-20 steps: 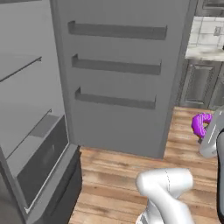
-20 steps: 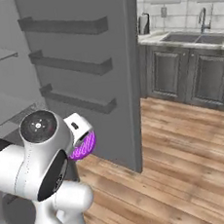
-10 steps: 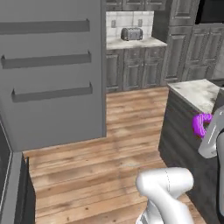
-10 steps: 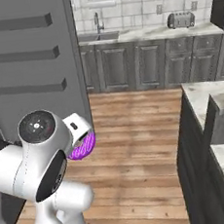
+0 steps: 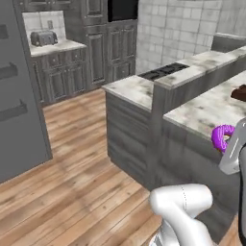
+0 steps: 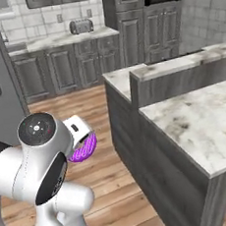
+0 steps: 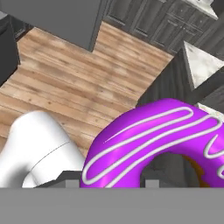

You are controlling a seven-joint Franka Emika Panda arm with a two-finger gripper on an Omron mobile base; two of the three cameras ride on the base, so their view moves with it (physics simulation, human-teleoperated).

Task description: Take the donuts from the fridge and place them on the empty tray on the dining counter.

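Observation:
A purple iced donut [image 5: 221, 137] with white stripes is held in my gripper [image 5: 227, 143], which is shut on it and raised in front of the dining counter [image 5: 204, 109]. From the right base view the same donut [image 6: 84, 148] hangs beside my arm, with the gripper [image 6: 81, 140] closed around it. In the hand view the donut [image 7: 151, 140] looms large over the wooden floor. The fridge [image 5: 17, 101] stands at the far left, its door edge toward me. A dark brown thing [image 5: 239, 92] that looks like the tray lies on the counter at the right edge.
The marbled counter [image 6: 194, 116] has a raised ledge [image 6: 179, 71] and a cooktop [image 5: 163, 71] on its far section. Dark cabinets with a toaster [image 5: 42, 37] line the back wall. Open wooden floor [image 5: 81, 178] lies between me and the counter.
The whole picture has swung from the open fridge to the dining counter, so the base has turned. The purple donut stays in the gripper at the same place beside the arm.

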